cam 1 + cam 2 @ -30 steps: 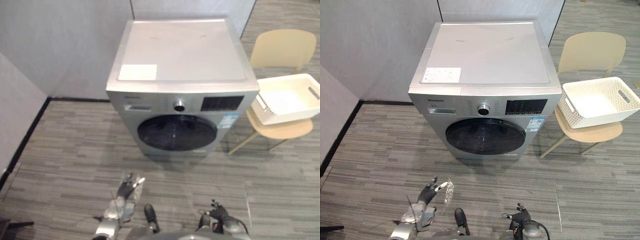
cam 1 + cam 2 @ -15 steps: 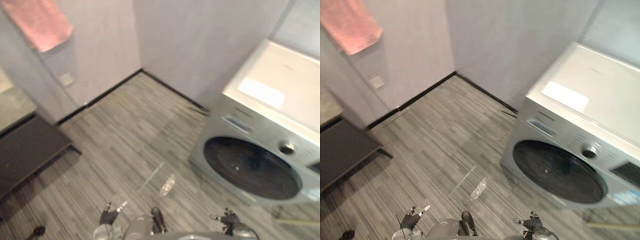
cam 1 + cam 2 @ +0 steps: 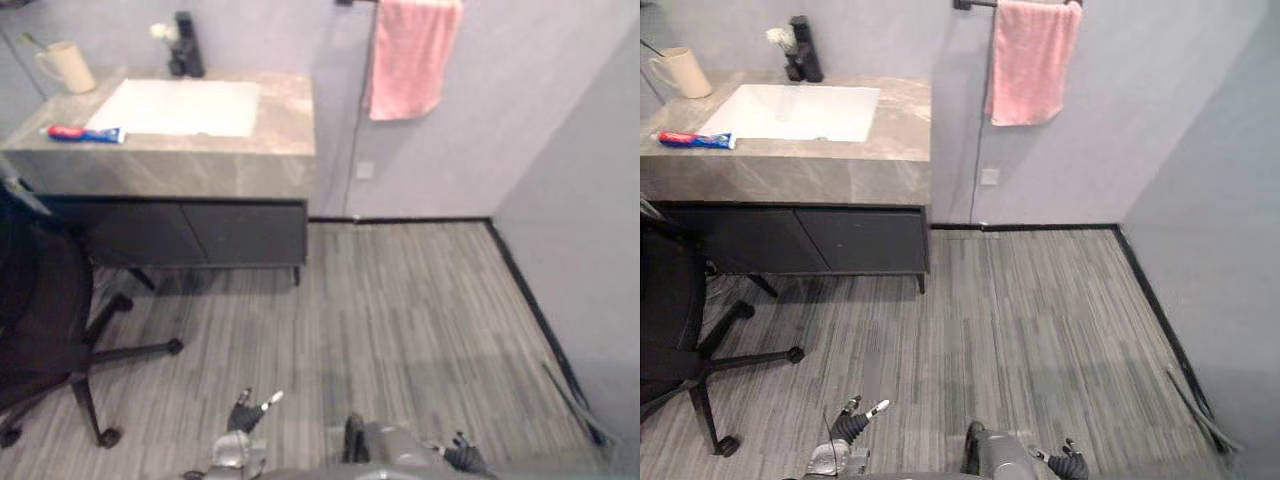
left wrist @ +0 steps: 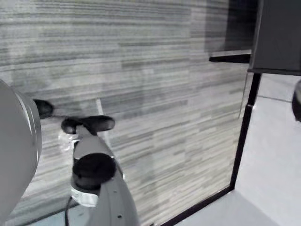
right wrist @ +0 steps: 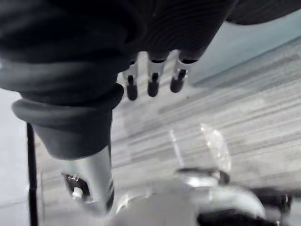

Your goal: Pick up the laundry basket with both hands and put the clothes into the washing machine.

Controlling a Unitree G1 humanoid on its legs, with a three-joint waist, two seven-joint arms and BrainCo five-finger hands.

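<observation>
The left hand (image 3: 243, 418) is seen low at the near edge of the left eye view, above a grey plank floor (image 3: 400, 300), with its fingers (image 3: 268, 399) straight and fanned apart and nothing held in them. The right hand (image 3: 462, 458) is seen at the same near edge, further right, and well apart from the left. In its own wrist view its dark-tipped fingers (image 5: 153, 84) are shown hanging loosely side by side below the ribbed cover, open and holding nothing, with bare floor past them. From these views it cannot be told where the laundry basket lies or which way its long axis runs. Ahead and to the left, a grey stone counter (image 3: 200, 165) is set against the wall, with a white basin (image 3: 180, 107) sunk into it and a dark cabinet (image 3: 190, 232) beneath. A cream cup (image 3: 66, 66) stands upright at the counter's far left corner. A red and blue tube (image 3: 85, 133) is laid flat near the front edge, just left of the basin, its length running along that edge. A black tap (image 3: 186, 45) rises behind the basin. A pink towel (image 3: 412, 55) hangs on the wall to the right of the counter, with a wall socket (image 3: 365, 170) below it. A black office chair (image 3: 40, 300) stands at the left, in front of the cabinet.
</observation>
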